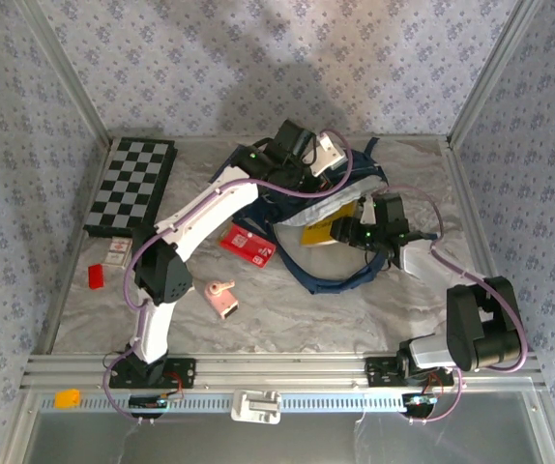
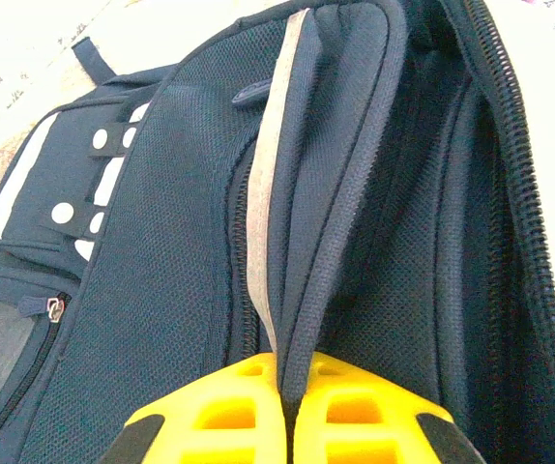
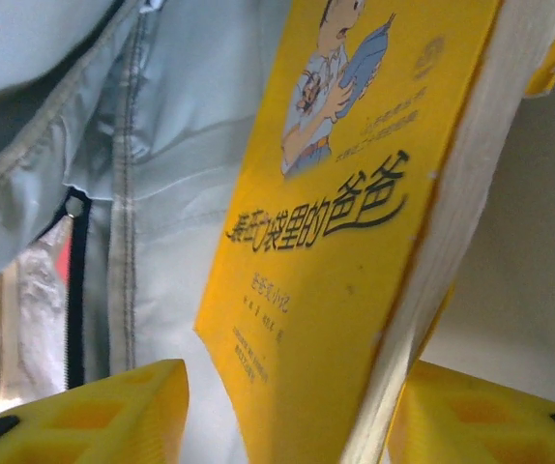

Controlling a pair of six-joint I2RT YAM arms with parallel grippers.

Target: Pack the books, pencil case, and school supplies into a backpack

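Yellow book (image 3: 326,242): probably light, thin, floppy, slick; best pinched flat across cover near spine. Bright cover with cartoon figure and dark lettering, pale page edge. Stands tilted between spread fingers of right gripper (image 3: 287,416), at mouth of backpack (image 2: 161,290). Left gripper (image 2: 287,406) pressed together on backpack's piped rim, holding mouth apart.

Top view is evenly lit, a broad soft shadow on the back wall (image 1: 258,77); the left wrist view's tabletop (image 2: 26,58) blows out white; the yellow book (image 3: 335,290) looks soft close up
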